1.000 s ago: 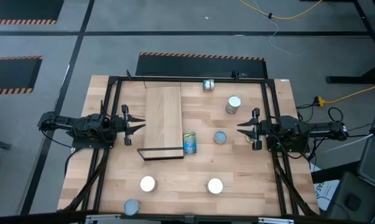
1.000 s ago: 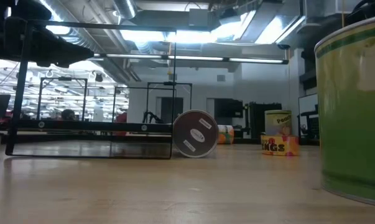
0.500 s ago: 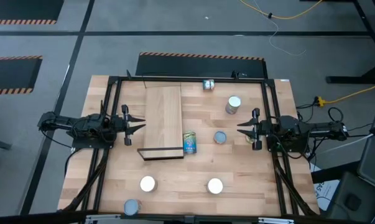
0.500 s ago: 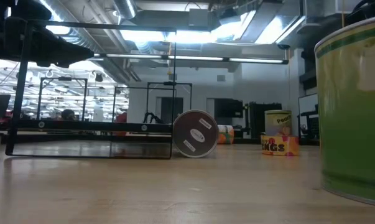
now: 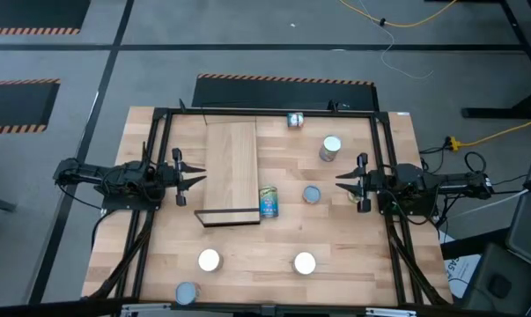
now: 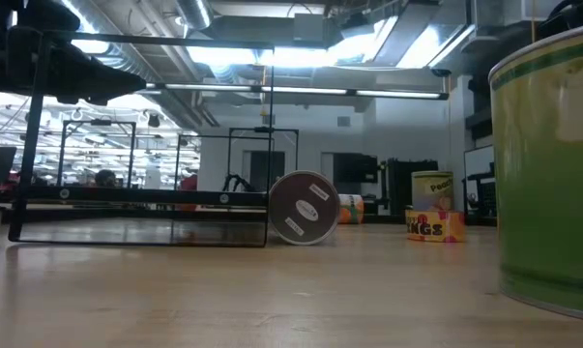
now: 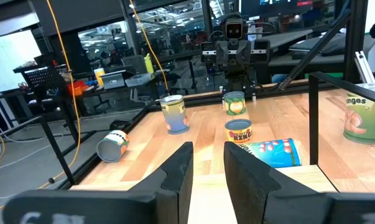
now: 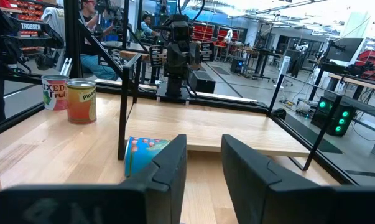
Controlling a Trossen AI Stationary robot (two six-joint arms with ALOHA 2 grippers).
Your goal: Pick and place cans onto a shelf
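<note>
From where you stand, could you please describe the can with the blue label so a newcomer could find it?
Start at the shelf, the long light-wood plank on the table. At its dark-edged end, just beside its corner, the blue-labelled can lies on its side. Most other cans nearby stand upright, showing round tops.

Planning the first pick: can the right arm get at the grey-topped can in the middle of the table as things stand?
Probably yes. The grey-topped can stands just ahead of the open right gripper with bare tabletop between them; the blue-and-yellow can lies beyond it.

Bare light-wood shelf (image 5: 231, 167), blue-labelled can (image 5: 268, 202) on its side beside it, other cans (image 5: 330, 148) scattered, mostly upright.
</note>
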